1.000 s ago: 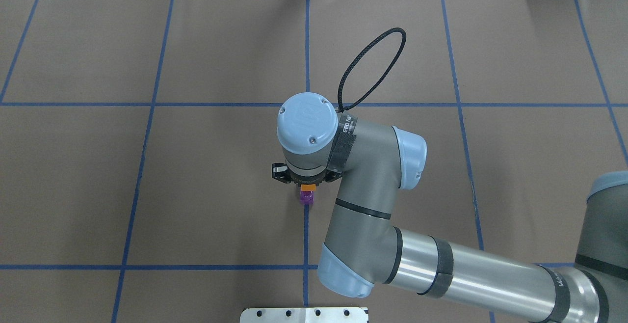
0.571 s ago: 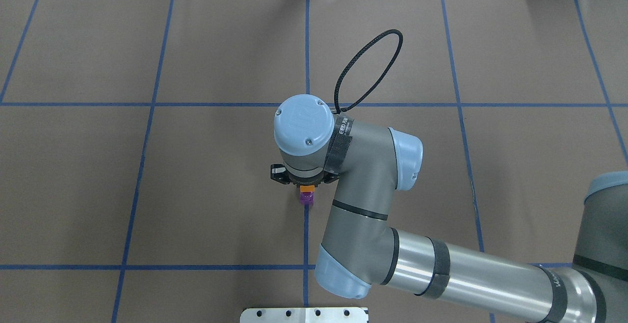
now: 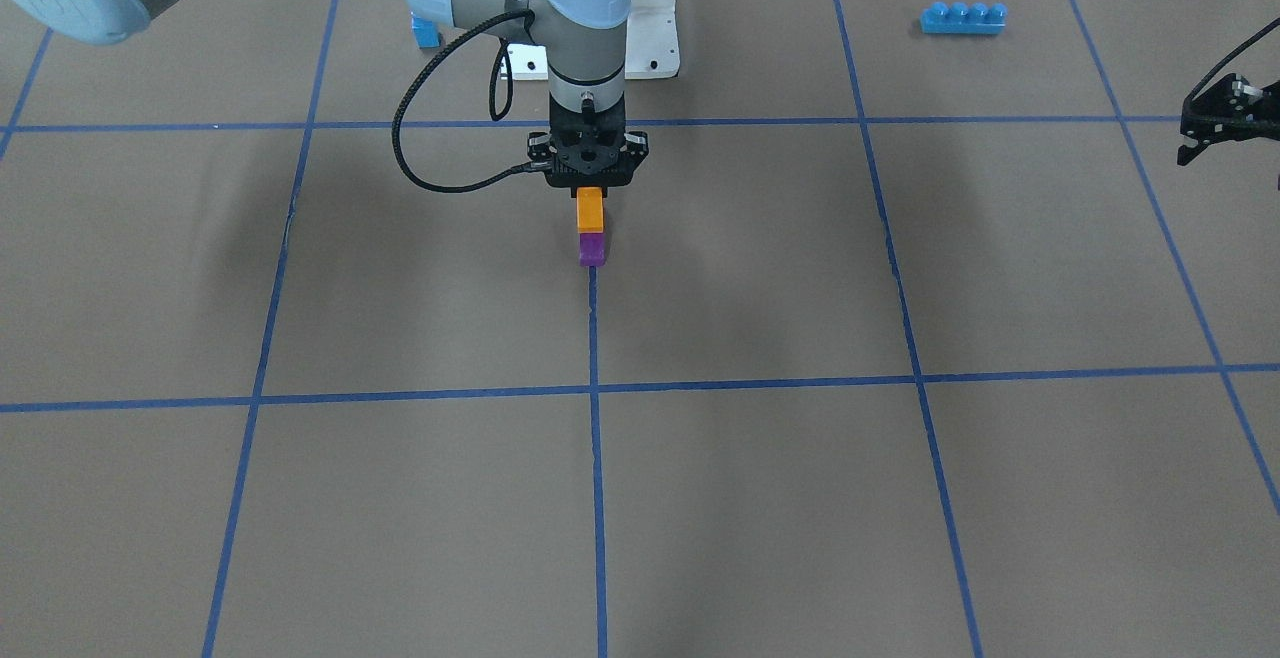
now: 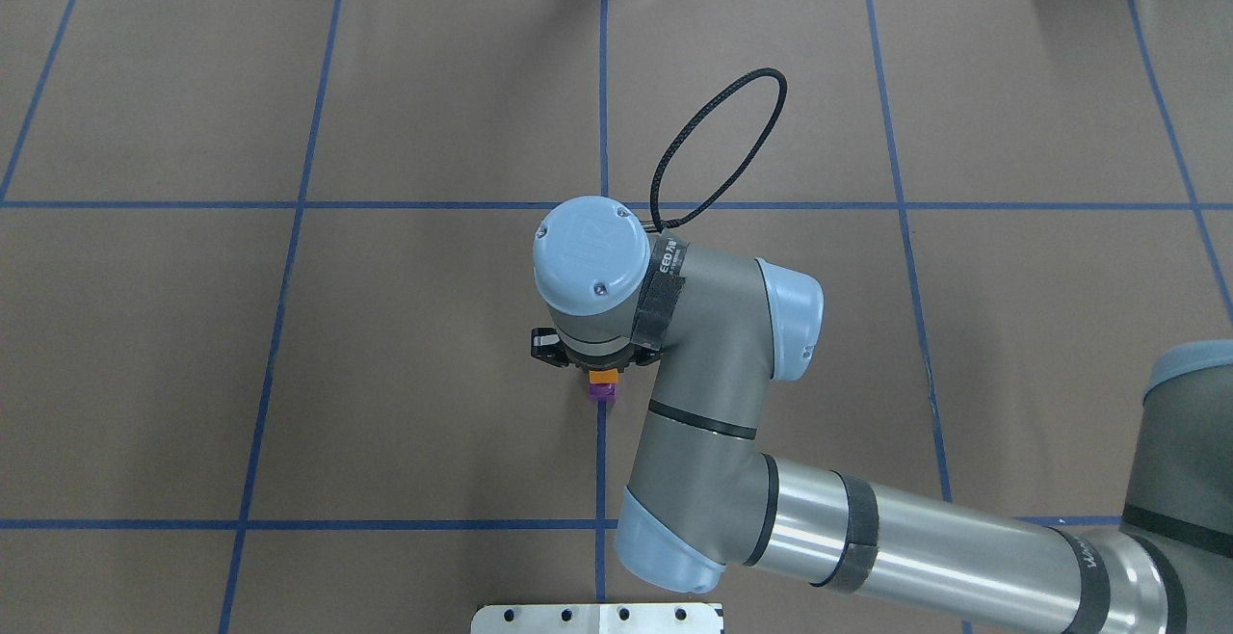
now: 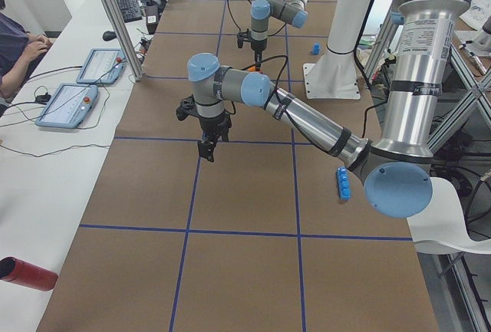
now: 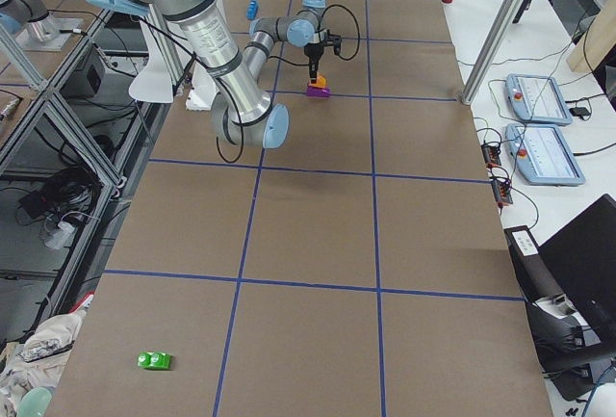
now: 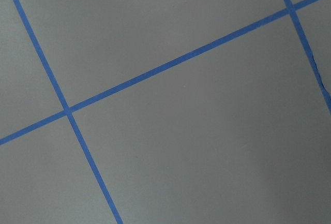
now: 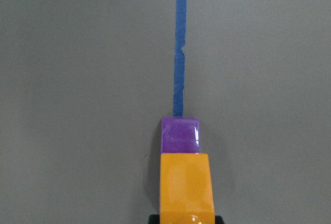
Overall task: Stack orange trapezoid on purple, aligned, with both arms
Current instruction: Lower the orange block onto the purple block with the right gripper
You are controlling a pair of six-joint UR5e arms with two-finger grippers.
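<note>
My right gripper [image 3: 590,183] points straight down and is shut on the orange trapezoid [image 3: 590,209]. The orange trapezoid is directly over the purple brick [image 3: 592,249], which sits on the brown table at the end of a blue tape line. The two look in contact; I cannot tell if they are pressed together. In the right wrist view the orange trapezoid [image 8: 186,188] covers most of the purple brick [image 8: 179,135]. The overhead view shows a sliver of orange [image 4: 602,377] over purple [image 4: 603,392]. My left gripper [image 5: 207,150] hovers empty, far off to the side; its jaws are open.
A long blue four-stud brick [image 3: 962,18] lies near my left arm's base. A small blue brick [image 3: 426,33] sits beside the white pedestal [image 3: 655,33]. A green brick [image 6: 154,360] lies far off at the right end. A red cylinder [image 5: 27,273] lies on the side bench.
My right arm has barely moved, still holding the orange trapezoid over the purple brick. The purple brick has not moved.
</note>
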